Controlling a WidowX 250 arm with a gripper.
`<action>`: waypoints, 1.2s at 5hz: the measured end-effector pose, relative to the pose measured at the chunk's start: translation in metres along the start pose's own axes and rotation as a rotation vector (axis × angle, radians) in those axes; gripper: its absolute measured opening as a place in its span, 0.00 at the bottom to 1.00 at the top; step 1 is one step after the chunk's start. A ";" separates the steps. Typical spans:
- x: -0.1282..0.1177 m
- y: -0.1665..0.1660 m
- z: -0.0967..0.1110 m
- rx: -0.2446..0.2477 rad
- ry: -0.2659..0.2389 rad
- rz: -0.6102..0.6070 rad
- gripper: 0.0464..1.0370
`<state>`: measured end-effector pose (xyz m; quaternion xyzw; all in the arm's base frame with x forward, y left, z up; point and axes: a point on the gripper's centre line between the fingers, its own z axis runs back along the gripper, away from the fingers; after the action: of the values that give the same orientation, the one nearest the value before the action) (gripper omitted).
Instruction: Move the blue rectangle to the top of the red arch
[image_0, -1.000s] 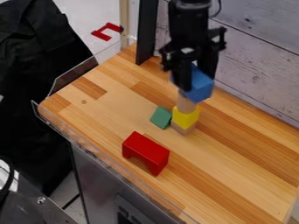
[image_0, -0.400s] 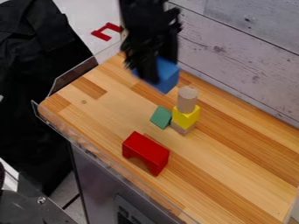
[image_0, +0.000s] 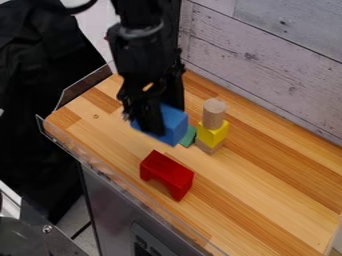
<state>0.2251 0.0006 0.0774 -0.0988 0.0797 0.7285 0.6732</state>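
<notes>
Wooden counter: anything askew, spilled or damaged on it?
Nothing stands out: the red arch stands upright, the pale cylinder sits upright on the yellow block, and the gripper holds the blue block above the counter.

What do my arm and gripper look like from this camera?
The arm is black and chunky, with a dull grey band around it and a black cable curving beside it. The gripper is black too, with knobbly edges.
</notes>
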 end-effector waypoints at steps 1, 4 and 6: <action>-0.005 -0.003 -0.008 0.002 0.008 -0.048 0.52; -0.006 -0.008 -0.032 0.065 -0.007 -0.111 0.52; -0.001 0.002 -0.032 0.077 -0.024 -0.100 0.52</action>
<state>0.2247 -0.0087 0.0462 -0.0680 0.0947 0.6915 0.7129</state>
